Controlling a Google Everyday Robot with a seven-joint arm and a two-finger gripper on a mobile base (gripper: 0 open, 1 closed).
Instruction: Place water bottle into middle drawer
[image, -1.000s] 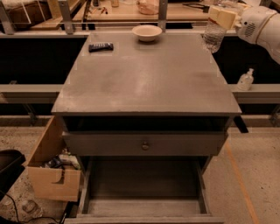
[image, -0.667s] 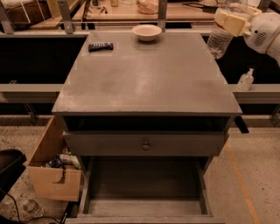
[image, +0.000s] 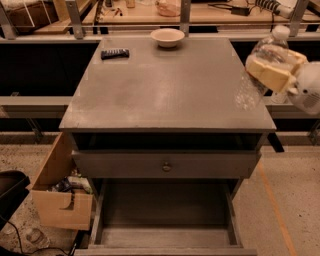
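Observation:
The water bottle (image: 266, 50) is clear ribbed plastic with a white cap. It hangs tilted in the air over the right edge of the grey cabinet top (image: 165, 85), cap up and to the right. My gripper (image: 267, 71) comes in from the right, and its cream fingers (image: 274, 75) are shut around the bottle's middle. The middle drawer (image: 165, 212) is pulled out at the bottom front of the cabinet, a wide shallow grey tray with a bare floor. It lies well below and to the left of the bottle.
A pale bowl (image: 167, 36) and a flat black device (image: 115, 53) sit at the back of the cabinet top. A grey drawer front with a round knob (image: 166, 166) is above the open tray. A tan cardboard box (image: 56, 192) of clutter stands to the left on the floor.
My gripper has carried the bottle down and toward the front along the cabinet's right edge. The bottle is now more tilted.

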